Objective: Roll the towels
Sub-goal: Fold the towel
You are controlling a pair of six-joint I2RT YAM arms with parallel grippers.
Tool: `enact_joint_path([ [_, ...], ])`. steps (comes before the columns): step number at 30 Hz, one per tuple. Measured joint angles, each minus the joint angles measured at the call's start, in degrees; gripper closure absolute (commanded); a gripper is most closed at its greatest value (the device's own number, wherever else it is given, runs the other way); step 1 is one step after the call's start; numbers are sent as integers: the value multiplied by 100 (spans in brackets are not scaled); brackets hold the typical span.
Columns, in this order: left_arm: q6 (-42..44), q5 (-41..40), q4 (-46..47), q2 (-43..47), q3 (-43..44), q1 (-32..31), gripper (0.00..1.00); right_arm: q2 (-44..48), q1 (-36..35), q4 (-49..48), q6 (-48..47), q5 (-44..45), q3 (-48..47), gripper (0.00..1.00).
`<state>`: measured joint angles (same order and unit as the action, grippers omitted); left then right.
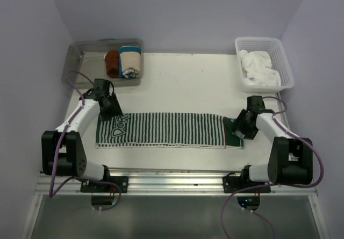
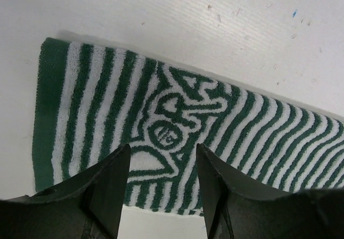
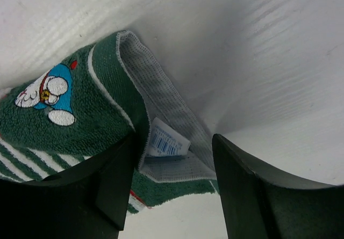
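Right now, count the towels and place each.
4: striped green towel flat on the table; rust-brown towel and cream towel rolled in the clear bin; white towel bunched in the basket, perhaps hiding more.

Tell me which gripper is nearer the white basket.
Right. The right gripper sits at the striped towel's right end, close in front of the basket; the left gripper is at the towel's left end, far from it.
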<state>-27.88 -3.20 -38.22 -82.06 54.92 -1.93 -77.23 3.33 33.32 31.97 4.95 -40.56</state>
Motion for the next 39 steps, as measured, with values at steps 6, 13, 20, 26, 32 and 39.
enact_joint_path([
  [6, 2, 4, 4, -4, -20, 0, 44, -245, 0, -74, 50, -184, 39, 46],
  [13, 2, 46, 42, -55, -50, 0, 44, 79, -4, -33, 59, -74, 42, 46],
  [20, 2, 105, 50, -61, -50, 0, 44, 914, -4, 101, 33, 310, 39, 38],
  [26, 2, 114, 70, -76, -50, 0, 44, 802, -4, 136, -116, 52, 39, 33],
  [32, 2, 114, 90, -76, -105, 0, 44, 527, -4, 33, -164, -221, 94, 41],
  [39, 2, 153, 116, -79, -146, 0, 44, -116, -4, -201, -170, -291, 133, 62],
])
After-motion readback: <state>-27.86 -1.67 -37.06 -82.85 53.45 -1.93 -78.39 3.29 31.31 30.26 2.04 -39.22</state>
